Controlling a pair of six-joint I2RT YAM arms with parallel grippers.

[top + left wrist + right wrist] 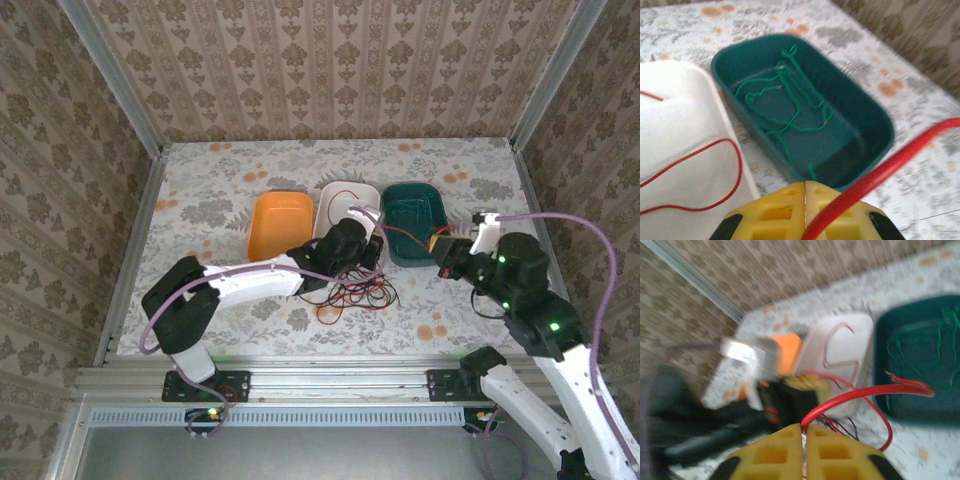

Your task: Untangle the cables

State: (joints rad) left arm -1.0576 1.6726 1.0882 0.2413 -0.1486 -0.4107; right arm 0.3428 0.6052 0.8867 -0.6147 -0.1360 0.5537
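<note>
See the green cable (790,107) lying in loose loops on the floor of the teal tray (875,125), apart from the other two; find the red cable (865,391) arching out of the seam between the closed yellow fingers of the right gripper (804,427), sweeping right across the near edge of the teal tray and doubling back there; trace more red in a loop across the inside of the white tray (812,355); from above, make out a small snarl of red with the black cable (348,290) on the table (200,180), just in front of the white tray; note the left gripper (805,186) with its fingers likewise pressed flat together, a thick blurred length of red rising from the seam at the bottom edge and running up to the right, so apparently clamped on the red cable; place, from above, the left gripper over the near rim of the white tray, the right gripper near the teal tray's near edge; count three trays in a row, orange tray (280,225) left, white middle, teal right.
</note>
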